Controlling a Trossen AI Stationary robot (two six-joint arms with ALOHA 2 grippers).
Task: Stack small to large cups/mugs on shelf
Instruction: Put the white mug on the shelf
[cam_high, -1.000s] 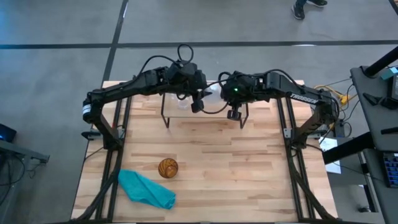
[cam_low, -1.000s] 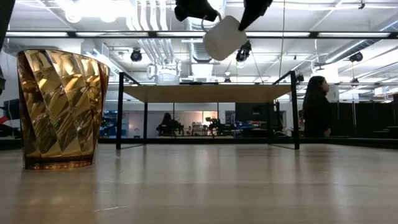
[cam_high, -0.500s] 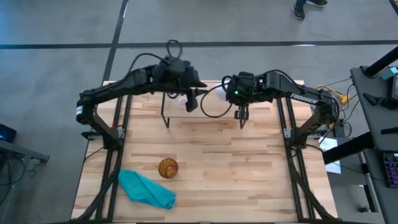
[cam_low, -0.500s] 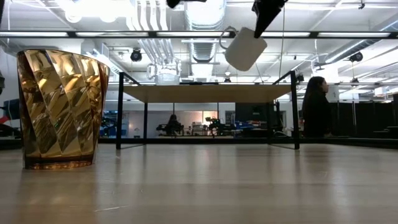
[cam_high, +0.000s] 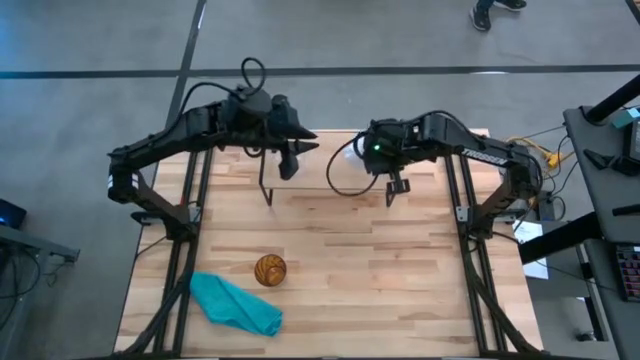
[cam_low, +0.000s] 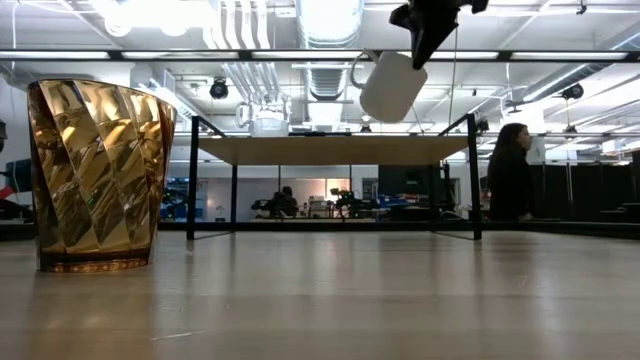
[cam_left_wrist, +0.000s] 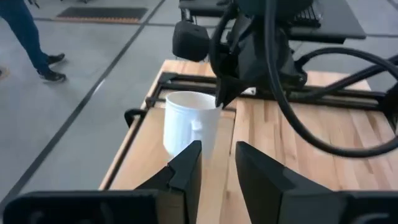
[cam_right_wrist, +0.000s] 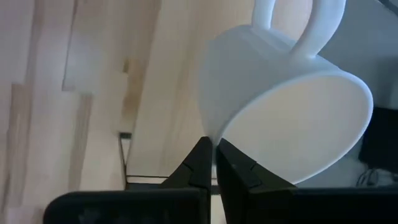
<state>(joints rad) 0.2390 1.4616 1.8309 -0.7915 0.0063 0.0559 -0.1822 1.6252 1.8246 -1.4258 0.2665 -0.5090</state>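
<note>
My right gripper (cam_right_wrist: 211, 163) pinches the white mug (cam_low: 393, 86) by its rim, tilted above the shelf (cam_low: 330, 150); that thin grip could slip. My left gripper (cam_left_wrist: 214, 165) hangs part-open, empty.

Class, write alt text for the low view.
A white mug hangs tilted in the right gripper, above a wooden shelf on black legs. An amber cup stands on the table at near left.

No readable text, label or number anywhere.
</note>
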